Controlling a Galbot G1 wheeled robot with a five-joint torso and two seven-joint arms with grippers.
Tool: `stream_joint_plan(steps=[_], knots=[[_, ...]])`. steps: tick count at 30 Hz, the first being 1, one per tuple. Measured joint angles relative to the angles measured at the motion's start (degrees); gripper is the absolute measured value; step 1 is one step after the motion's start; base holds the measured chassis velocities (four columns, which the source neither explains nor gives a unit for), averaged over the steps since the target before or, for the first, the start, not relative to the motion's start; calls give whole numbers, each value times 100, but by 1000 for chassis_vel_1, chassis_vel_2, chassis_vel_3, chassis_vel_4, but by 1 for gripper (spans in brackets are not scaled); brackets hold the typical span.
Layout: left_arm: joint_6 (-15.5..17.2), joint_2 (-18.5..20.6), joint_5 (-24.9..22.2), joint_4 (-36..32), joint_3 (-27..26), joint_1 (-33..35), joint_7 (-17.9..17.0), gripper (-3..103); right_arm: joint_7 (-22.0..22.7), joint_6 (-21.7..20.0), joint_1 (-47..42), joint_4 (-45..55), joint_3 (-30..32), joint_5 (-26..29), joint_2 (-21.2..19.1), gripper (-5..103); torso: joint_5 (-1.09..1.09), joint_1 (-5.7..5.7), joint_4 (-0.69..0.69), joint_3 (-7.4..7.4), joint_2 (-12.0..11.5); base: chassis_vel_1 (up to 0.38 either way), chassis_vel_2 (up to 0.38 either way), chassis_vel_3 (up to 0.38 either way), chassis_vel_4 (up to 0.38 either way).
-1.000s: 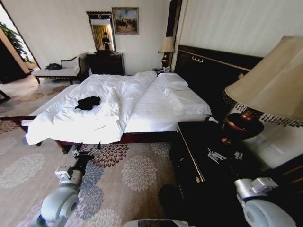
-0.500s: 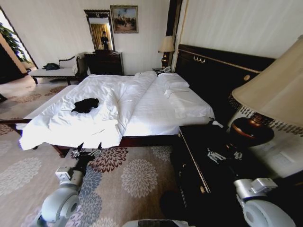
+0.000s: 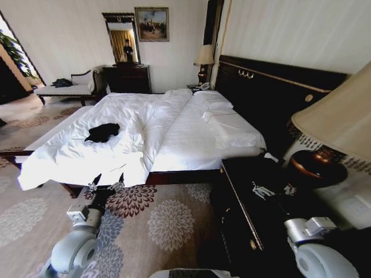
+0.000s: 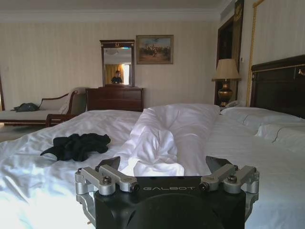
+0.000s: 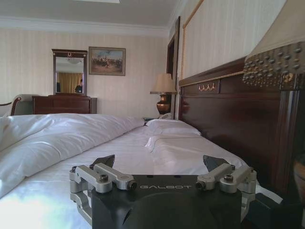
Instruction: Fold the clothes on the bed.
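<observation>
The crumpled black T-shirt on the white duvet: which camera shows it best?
The left wrist view: the crumpled black T-shirt lies close ahead, beyond the open left gripper, with its folds readable. The head view shows it from above as a small dark heap on the white duvet. The right wrist view faces the pillows and dark headboard instead.

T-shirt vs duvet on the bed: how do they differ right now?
The T-shirt is black; the duvet is white. The T-shirt is a small crumpled heap; the duvet spreads over much of the bed, with a bunched ridge down the middle. The T-shirt lies on top of the duvet. Both are soft, rumpled fabric.
</observation>
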Motion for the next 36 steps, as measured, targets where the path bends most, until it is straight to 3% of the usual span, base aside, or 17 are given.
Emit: stream_joint_plan(steps=[36], knots=[[-116,-49,278,52,32,73,43,100,-6,-36,-25,-58,-219,-222,167,100,0,0,0,0,0,-107,109,113,-108]])
